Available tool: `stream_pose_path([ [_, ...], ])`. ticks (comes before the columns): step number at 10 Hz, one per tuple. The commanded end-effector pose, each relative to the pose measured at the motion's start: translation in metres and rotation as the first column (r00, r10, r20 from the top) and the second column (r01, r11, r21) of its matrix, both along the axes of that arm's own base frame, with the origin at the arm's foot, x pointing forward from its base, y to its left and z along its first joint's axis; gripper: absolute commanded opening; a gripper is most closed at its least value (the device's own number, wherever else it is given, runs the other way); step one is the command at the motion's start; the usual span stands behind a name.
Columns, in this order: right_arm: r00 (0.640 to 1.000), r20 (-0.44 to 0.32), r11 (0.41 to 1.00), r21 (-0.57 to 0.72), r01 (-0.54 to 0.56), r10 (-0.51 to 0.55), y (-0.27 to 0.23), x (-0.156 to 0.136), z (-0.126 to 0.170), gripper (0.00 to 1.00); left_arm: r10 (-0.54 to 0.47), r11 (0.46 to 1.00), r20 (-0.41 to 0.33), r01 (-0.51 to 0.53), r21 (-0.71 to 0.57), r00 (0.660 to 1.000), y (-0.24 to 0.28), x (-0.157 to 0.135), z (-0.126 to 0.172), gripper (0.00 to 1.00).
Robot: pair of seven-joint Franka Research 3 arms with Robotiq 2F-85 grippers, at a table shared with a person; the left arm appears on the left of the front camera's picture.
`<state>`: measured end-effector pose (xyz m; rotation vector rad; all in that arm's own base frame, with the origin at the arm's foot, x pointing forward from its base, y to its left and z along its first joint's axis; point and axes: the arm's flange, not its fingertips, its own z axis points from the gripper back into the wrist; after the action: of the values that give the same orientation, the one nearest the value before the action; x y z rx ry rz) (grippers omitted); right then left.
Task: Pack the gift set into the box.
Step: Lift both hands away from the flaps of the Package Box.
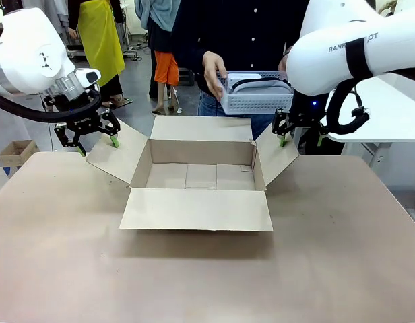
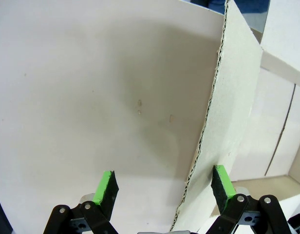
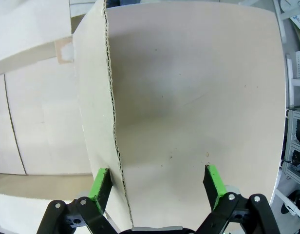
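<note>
Left arm comes in from picture left, left gripper (image 1: 98, 145) low at the outer edge of the box's left flap (image 1: 120, 155), fingers spread wide. In the left wrist view the left gripper (image 2: 164, 180) has both green pads (image 2: 107, 185) apart with the flap's (image 2: 228, 97) corrugated edge running up between them; neither pad clearly presses on it, so spread and not pinching. Table (image 1: 194, 282) is a plain brown surface. The box (image 1: 201, 151) sits mid-table, open, all four flaps folded outward, front flap (image 1: 197, 210) lying flat toward the robot, back flap up toward the person, inside bare cardboard. The gift set basket (image 1: 256, 94), white and perforated, is up in the air above and behind the box's far right corner, not in the box, held by the person at the far side, one hand (image 1: 214, 66) on its picture-left end, the other hand (image 1: 283, 64) at its right end, partly behind the right arm. Something grey and a dark curved piece show over the basket rim, too small to sort out. Right flap (image 1: 276, 156) is angled up and out. Right gripper (image 1: 300, 138) sits at that flap's outer edge under the bulky white arm, fingers apart. In the right wrist view the right gripper (image 3: 157, 176) straddles the flap (image 3: 189, 97), its edge close beside one pad (image 3: 101, 183), other pad well off it; spread, no grip.
</note>
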<state>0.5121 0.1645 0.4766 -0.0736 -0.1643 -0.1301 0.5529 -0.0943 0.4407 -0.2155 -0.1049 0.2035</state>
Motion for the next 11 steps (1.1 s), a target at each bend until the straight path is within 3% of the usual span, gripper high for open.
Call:
stream_pose_path([
  [1, 1.000, 0.005, 1.000, -0.013, 0.022, -0.022, 0.0010, 0.0038, 0.0024, 1.00, 0.013, 1.000, -0.003, -0.013, 0.014, 1.000, -0.0004, -0.0015, 0.0019, 1.00],
  [11, 1.000, 0.005, 1.000, -0.013, 0.022, -0.022, 0.0010, 0.0038, 0.0024, 1.00, 0.013, 1.000, -0.003, -0.013, 0.014, 1.000, -0.0004, -0.0015, 0.0019, 1.00],
])
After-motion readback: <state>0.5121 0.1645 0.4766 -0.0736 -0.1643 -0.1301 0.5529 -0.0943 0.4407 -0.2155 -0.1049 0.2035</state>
